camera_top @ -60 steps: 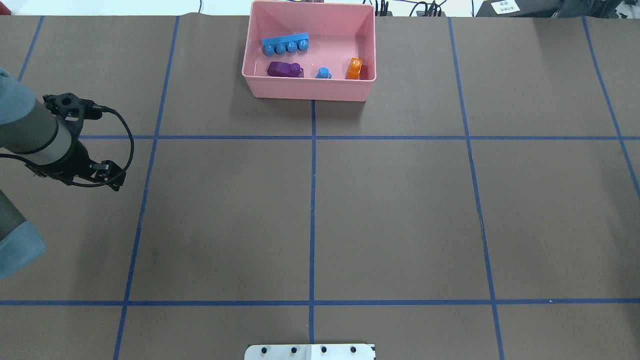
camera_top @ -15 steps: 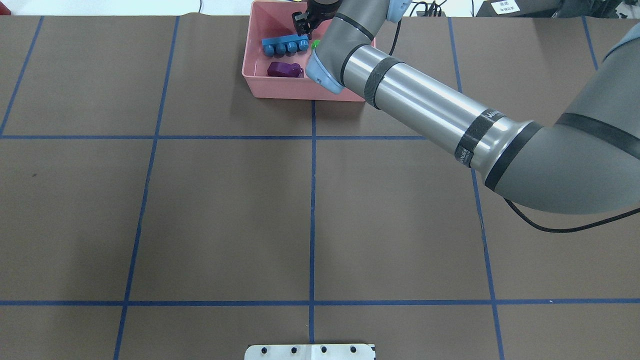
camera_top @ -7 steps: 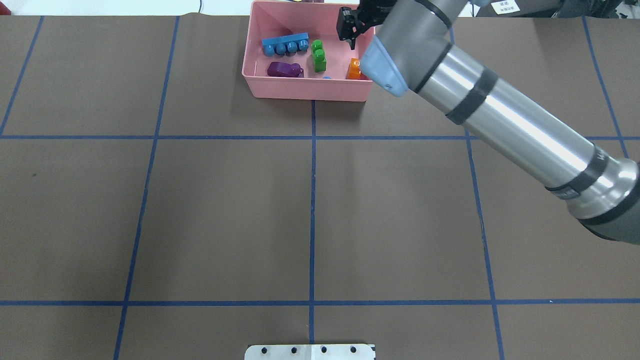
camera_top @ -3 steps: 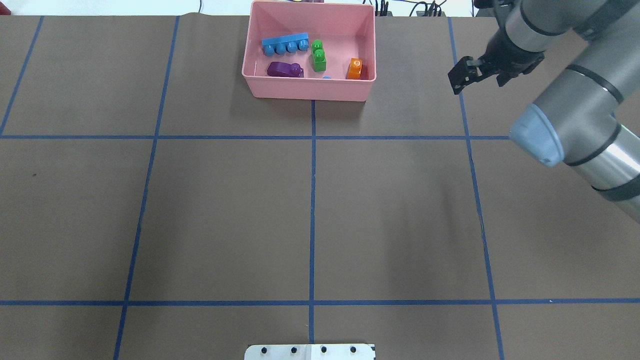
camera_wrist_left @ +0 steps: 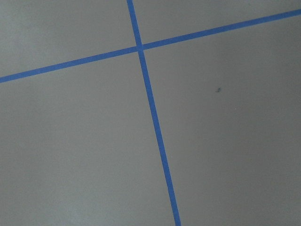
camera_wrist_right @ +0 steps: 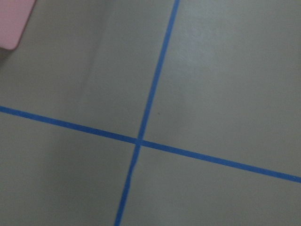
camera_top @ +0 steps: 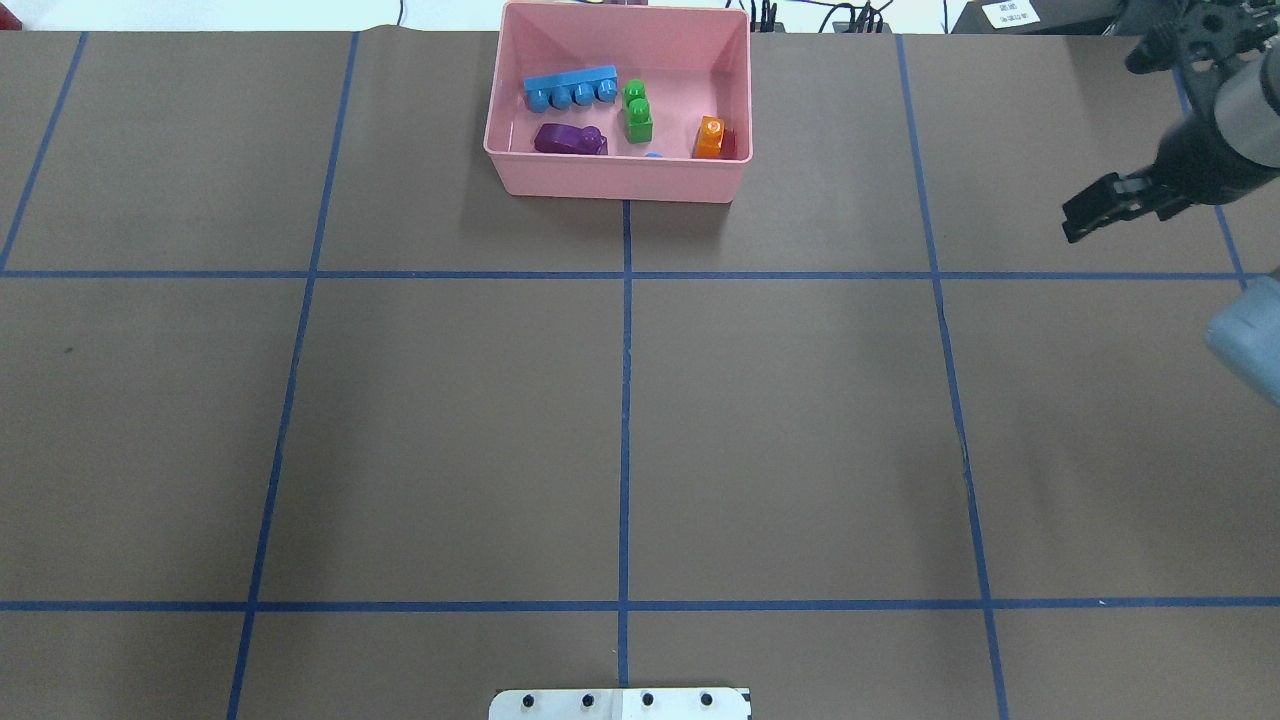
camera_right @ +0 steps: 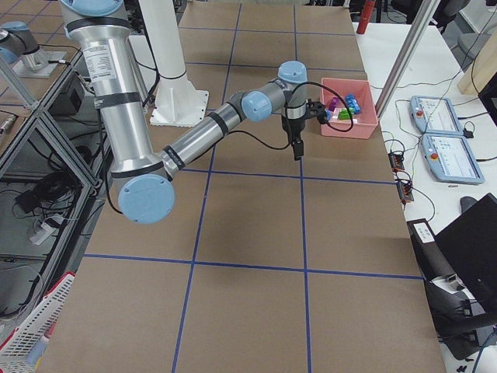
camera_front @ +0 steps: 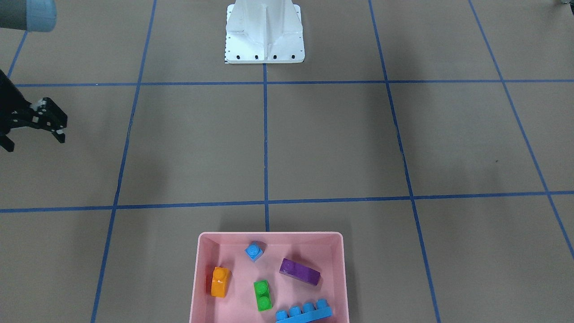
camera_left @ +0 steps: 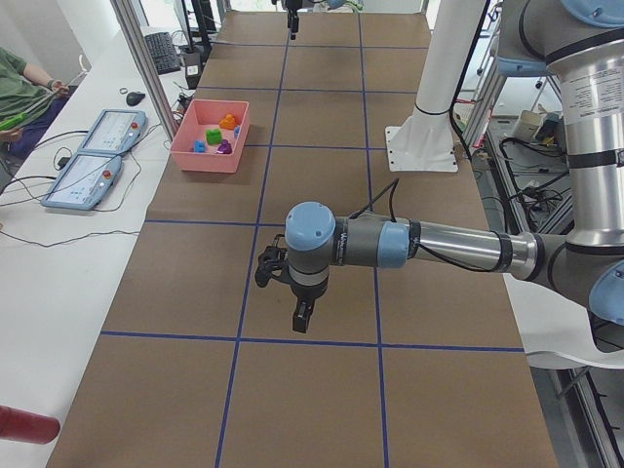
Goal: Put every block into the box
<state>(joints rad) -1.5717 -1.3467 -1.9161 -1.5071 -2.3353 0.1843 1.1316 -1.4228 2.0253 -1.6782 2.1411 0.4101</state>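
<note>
tiny blue block (camera_top: 653, 155): nearly hidden behind the box (camera_top: 620, 180) wall
long blue block (camera_front: 305, 311): clipped by the bottom edge
left gripper (camera_left: 301, 317): finger spread unreadable

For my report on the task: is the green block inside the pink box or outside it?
Inside. The green block lies on the floor of the box, within its walls.

**Tabletop** (camera_top: 450, 420): matt brown, ruled into large rectangles by blue tape lines (camera_top: 625, 400).
**Box** (camera_top: 620, 180): plain pink, no pattern.
**Blocks:** orange block (camera_front: 220, 281); purple block (camera_front: 299, 271); green block (camera_front: 263, 295); small blue block (camera_front: 254, 250); long blue block (camera_front: 305, 312). Each is glossy and a single colour.
**Robot base** (camera_front: 264, 31): white, with a row of black dots along its edge.
**Right arm** (camera_right: 202, 128) and **left arm** (camera_left: 458, 246): silver-grey with black bands and light-blue joint caps; jaws of both are black.
</note>
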